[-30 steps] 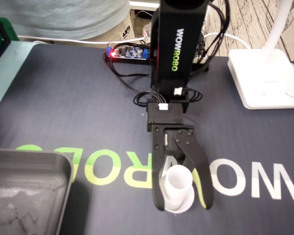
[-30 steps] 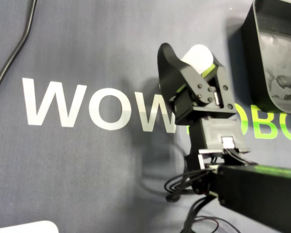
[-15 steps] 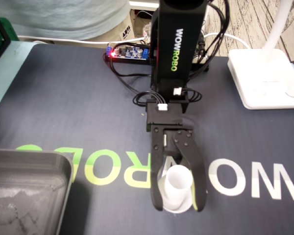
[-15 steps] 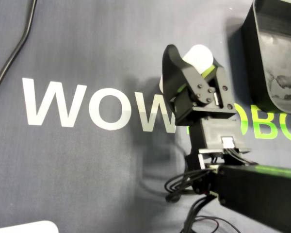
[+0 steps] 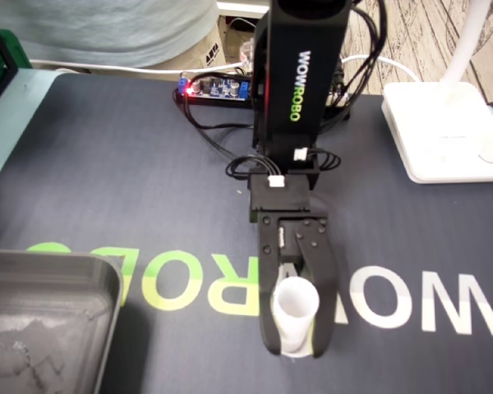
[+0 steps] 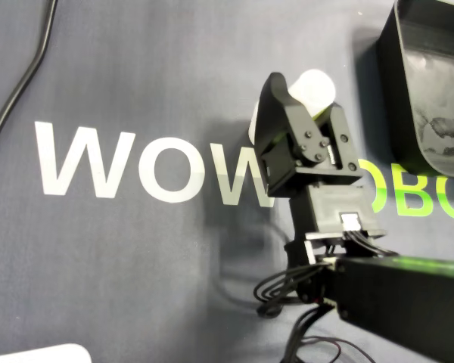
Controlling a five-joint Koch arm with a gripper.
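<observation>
A small white cup [image 5: 296, 302] stands on the dark mat over the WOWROBO lettering, just in front of the arm. My gripper [image 5: 296, 349] points nearly level over the mat. Its black and green fingers [image 5: 270, 324] press against both sides of the cup. In the overhead view the cup [image 6: 316, 85] shows only as a white top and a white edge left of the gripper [image 6: 306, 94], whose body hides the rest of the cup. The cup rests on the mat.
A grey tray [image 5: 49, 275] sits at the lower left of the fixed view; it is at the upper right in the overhead view [image 6: 390, 76]. A white lamp base [image 5: 444, 131] stands at the right. A circuit board [image 5: 218, 86] with wires lies behind the arm. A black cable [image 6: 23, 83] runs along the mat's right.
The fingers have closed in from a wide spread until they touch the cup on both sides. The cup stays where it was.
</observation>
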